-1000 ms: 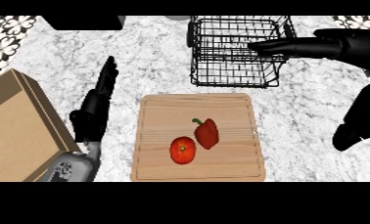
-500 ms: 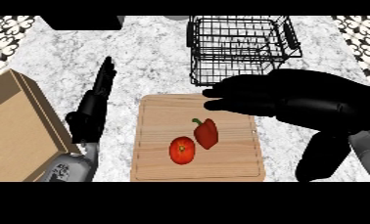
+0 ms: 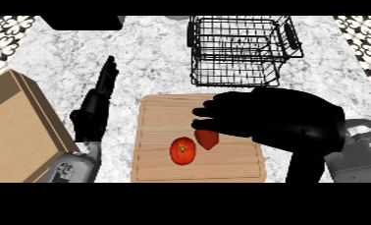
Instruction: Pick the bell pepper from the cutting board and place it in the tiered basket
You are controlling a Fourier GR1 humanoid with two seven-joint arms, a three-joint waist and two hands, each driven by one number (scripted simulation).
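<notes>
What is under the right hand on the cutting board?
A dark red vegetable, lower part showing; the right hand hides its top and the board there.

Counter (image 3: 145, 52) showing white-grey marbling. Board (image 3: 156, 121) showing pale wood grain. Basket (image 3: 239, 47) at 12 showing black wire. Pepper (image 3: 208, 140) reading dark red, tomato (image 3: 183, 151) orange-red. Right hand (image 3: 282, 121) and left hand (image 3: 89, 115) showing black. Box (image 3: 25, 121) at 9 showing tan. Tiles (image 3: 16, 32) at 10 showing black-white pattern.

Matt wooden cutting board (image 3: 156, 121), black wire tiered basket (image 3: 243, 52), seemingly marble counter (image 3: 152, 52)
</notes>
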